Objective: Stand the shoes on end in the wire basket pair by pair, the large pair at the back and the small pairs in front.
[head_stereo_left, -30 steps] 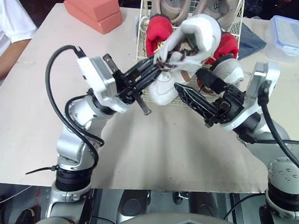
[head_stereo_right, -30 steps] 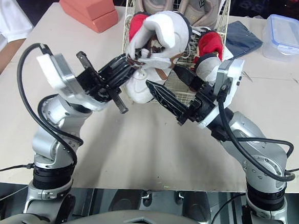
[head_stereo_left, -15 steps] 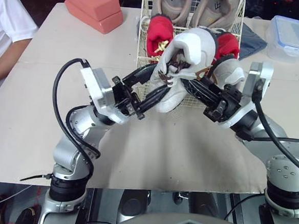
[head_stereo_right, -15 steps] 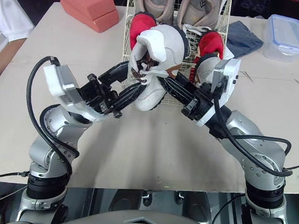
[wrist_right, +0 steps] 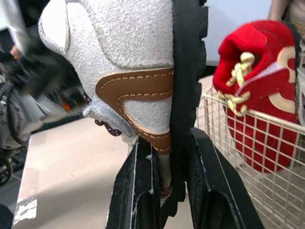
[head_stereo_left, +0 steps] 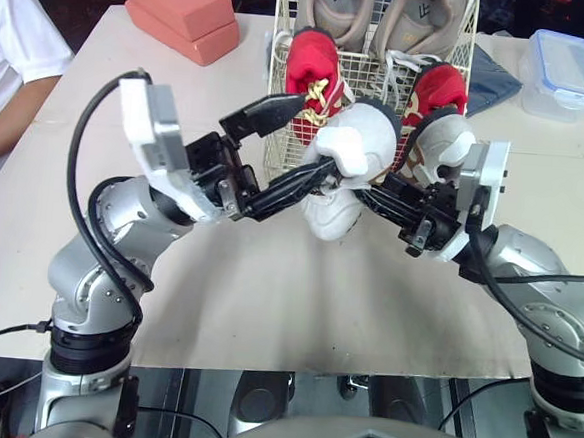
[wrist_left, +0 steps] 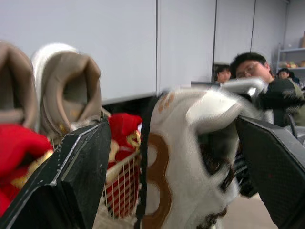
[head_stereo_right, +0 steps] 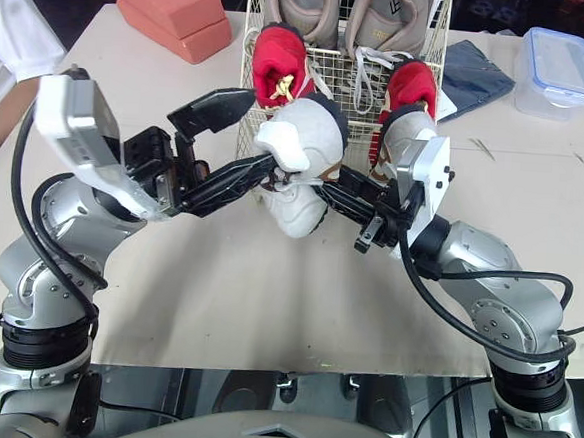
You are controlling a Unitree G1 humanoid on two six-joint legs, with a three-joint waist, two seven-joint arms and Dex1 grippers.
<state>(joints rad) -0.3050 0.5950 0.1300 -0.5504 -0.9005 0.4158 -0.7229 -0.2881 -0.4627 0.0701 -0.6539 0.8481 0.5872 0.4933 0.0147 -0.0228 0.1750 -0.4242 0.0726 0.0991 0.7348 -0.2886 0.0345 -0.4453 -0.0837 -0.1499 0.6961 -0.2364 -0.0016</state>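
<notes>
my right jaws are clenched on the white shoe's [head_stereo_left: 349, 151] sole, holding it at the wire basket's [head_stereo_right: 332, 71] near side; my left jaws are spread wide around it.

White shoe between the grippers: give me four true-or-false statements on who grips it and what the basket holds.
1. The right gripper is clamped on the white shoe. True.
2. The left gripper is shut on that shoe. False: its fingers are spread wide, the shoe between them.
3. Tan shoes stand at the back of the wire basket, red shoes in front. True.
4. The lidded plastic box sits in the basket. False: it sits on the table, to the basket's right.
</notes>
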